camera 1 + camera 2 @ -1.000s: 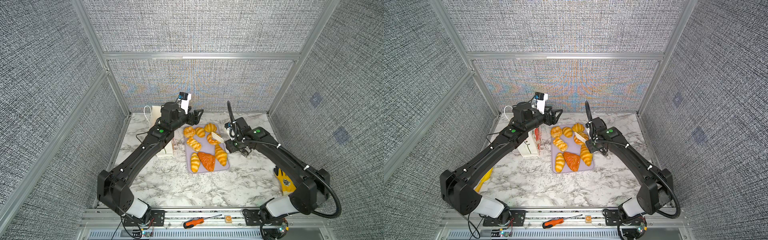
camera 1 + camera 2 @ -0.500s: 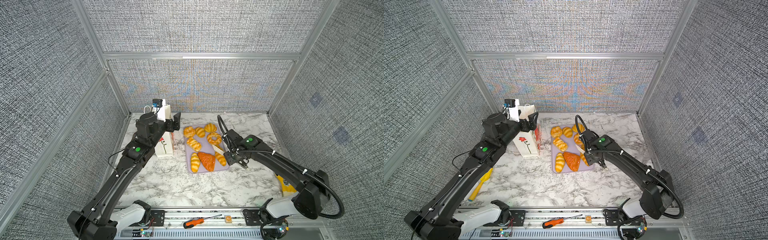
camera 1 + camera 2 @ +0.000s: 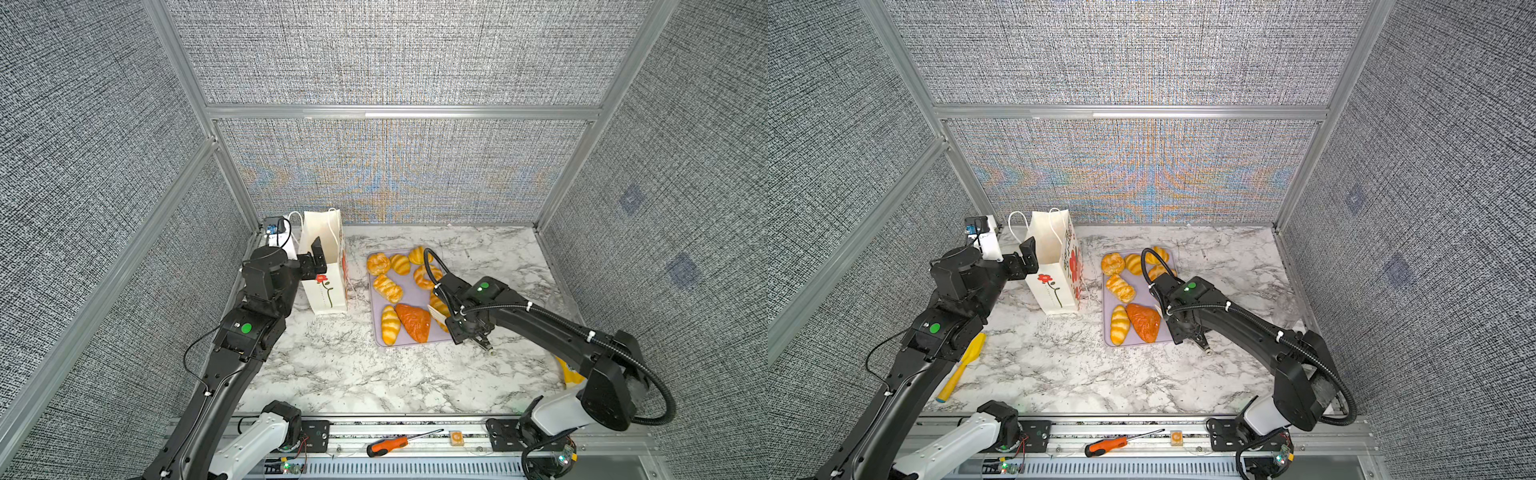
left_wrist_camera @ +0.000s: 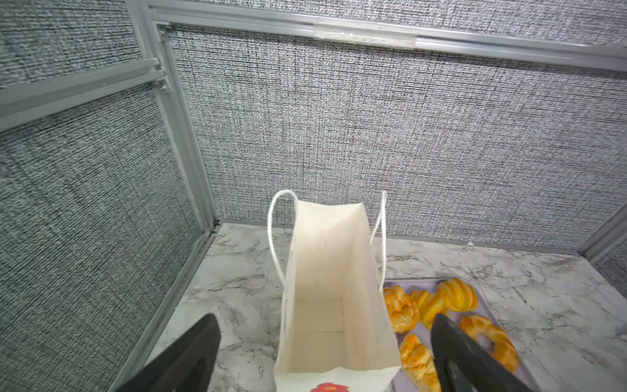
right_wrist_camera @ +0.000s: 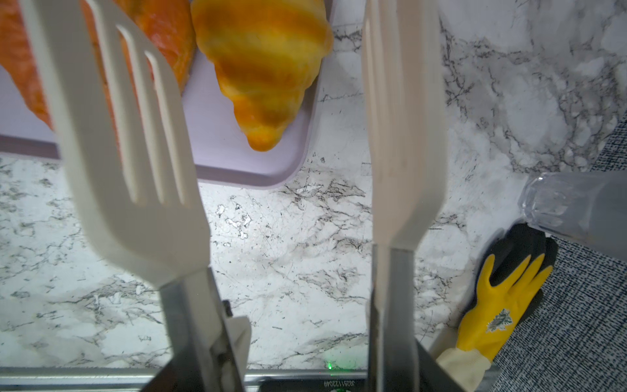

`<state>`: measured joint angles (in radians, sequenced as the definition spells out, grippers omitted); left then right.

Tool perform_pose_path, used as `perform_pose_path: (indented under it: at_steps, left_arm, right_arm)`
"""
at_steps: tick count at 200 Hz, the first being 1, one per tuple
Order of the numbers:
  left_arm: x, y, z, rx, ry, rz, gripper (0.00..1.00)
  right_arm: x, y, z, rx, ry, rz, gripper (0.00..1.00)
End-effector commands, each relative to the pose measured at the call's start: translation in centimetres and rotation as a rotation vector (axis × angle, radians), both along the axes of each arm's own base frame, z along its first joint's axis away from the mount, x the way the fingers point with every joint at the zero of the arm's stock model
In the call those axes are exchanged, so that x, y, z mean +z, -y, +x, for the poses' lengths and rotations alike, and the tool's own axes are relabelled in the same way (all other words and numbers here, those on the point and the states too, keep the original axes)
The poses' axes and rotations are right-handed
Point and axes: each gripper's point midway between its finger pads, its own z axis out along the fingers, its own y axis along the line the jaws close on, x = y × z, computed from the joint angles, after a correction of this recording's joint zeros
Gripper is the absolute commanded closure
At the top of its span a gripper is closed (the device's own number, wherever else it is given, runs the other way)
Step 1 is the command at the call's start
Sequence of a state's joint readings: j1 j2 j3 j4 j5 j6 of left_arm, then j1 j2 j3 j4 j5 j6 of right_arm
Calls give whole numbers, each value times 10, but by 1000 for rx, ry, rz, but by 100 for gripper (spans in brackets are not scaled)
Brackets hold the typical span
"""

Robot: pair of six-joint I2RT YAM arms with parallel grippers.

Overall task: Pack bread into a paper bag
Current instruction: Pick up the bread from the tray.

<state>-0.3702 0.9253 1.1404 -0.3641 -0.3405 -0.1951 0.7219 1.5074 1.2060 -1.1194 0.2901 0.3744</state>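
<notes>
Across the marble table (image 3: 332, 374) reach two black arms. At its far left, near the back corner, the paper bag (image 3: 326, 266) stands upright with its mouth open; the left wrist view looks down to its bare bottom. Just right of it lies a lilac tray (image 3: 377, 324) carrying all eight pieces of the bread (image 3: 387, 287), with the orange-brown triangle (image 3: 413, 322) near its front edge. The left gripper (image 4: 324, 319) hovers at the bag's near end with its jaws spread wide, one on either side of the bag and clear of the paper. The right gripper (image 3: 459, 322) is clamped on white tongs (image 5: 135, 169) at the tray's front right corner. The blades are parted, and a croissant (image 5: 268, 68) shows between them. A yellow glove (image 5: 492, 305) lies by the right wall.
</notes>
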Motion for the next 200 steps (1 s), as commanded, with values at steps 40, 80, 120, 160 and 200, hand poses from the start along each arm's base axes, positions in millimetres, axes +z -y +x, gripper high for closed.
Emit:
perform_pose_path:
  at_steps: [40,80,120,160,200]
  left_arm:
    - [-17,-14,-3,46,-48,10,2]
    - [-21,-27,-2,96,-73,7,2]
    - [-27,-36,1,120,-97,6,1]
    - [-32,-40,3,122,-114,-4,1]
    - [-36,-42,2,120,-126,-1,1]
  right_arm:
    - [-6,10,-7,-35,-30,-63,33]
    - [-13,10,-10,-36,-58,-73,32]
    - [-19,4,-4,-27,-62,-75,31]
    - [-27,4,-1,-29,-86,-101,31]
    - [-29,7,6,-35,-101,-108,32]
